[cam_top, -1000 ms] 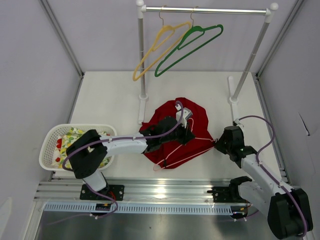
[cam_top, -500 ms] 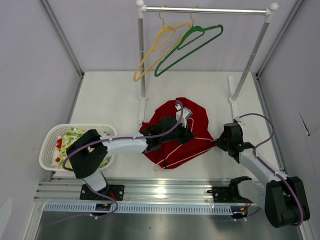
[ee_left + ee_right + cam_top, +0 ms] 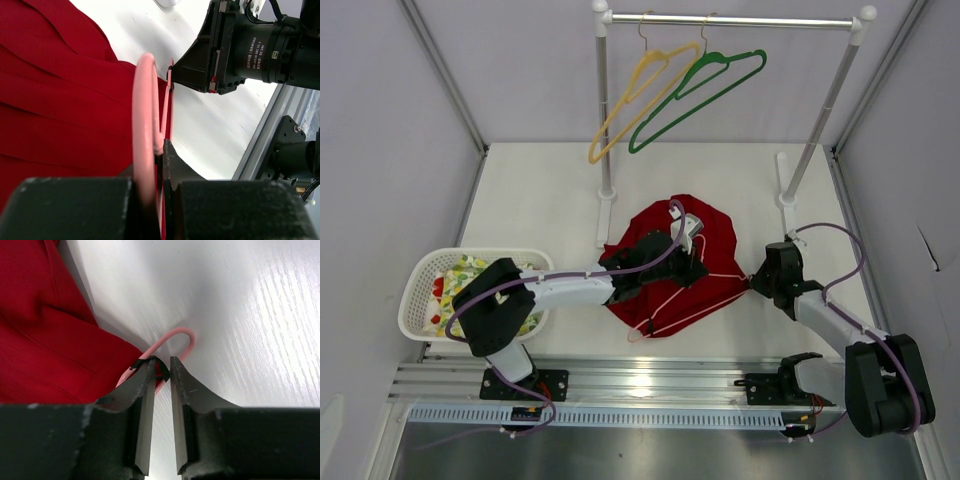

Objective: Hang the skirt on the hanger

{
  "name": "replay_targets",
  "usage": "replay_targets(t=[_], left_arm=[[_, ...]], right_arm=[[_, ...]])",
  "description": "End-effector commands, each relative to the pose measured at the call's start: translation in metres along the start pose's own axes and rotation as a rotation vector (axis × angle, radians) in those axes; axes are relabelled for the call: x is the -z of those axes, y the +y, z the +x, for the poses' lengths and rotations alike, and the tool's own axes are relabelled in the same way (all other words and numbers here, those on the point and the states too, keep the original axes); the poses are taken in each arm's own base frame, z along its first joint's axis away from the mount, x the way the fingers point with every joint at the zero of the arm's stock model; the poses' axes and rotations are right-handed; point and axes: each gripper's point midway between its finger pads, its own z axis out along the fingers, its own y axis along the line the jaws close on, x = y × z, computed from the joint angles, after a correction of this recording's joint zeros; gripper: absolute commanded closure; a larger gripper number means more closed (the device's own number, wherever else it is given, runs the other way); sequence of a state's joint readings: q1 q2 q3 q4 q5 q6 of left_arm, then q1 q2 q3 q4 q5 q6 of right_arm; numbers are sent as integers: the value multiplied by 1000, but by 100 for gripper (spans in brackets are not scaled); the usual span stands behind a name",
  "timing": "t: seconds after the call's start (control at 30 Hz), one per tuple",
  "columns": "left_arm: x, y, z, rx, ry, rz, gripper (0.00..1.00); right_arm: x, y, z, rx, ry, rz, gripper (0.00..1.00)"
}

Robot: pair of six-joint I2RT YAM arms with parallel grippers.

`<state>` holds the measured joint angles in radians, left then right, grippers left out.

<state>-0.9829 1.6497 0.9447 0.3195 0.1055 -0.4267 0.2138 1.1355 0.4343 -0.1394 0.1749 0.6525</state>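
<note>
Hanger [image 3: 184, 335] held at one point, lying on the skirt [image 3: 715, 232]
The right gripper [image 3: 161, 364] is closing on the hanger's rounded corner just off the cloth, and the left gripper [image 3: 161, 159] is clamped on its wire over the skirt. It is probably best to lift both ends together and level, so the thin wire neither twists nor drags the fabric.
</note>
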Motion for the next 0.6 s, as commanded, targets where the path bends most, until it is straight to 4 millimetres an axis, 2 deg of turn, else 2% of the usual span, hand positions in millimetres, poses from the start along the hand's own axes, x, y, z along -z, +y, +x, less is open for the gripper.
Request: replay_targets(t=[0.0,0.1,0.13,0.2,0.3,0.57], left_arm=[[-1,7,19,-13,84,-11,100],[-2,7,20,-10,89,-8,100],[-2,7,21,-10,91,-7,100],[-2,7,20,-10,91,-7,100],[-3,9,21,-9,93,-14,100],[-10,10,19,-6,95,-24,100]], right_arm=[[-3,16,-27,-7,-94,-48,80],[-6,18,-27,-3,-97,-58,90],[-6,17,-25,-2,-92,-58,96],[-7,23,-29,-8,-107,-87,100],[-6,26,-25,-9,-95,-110,100],[18,39,-18,-15,-88,-170,100]])
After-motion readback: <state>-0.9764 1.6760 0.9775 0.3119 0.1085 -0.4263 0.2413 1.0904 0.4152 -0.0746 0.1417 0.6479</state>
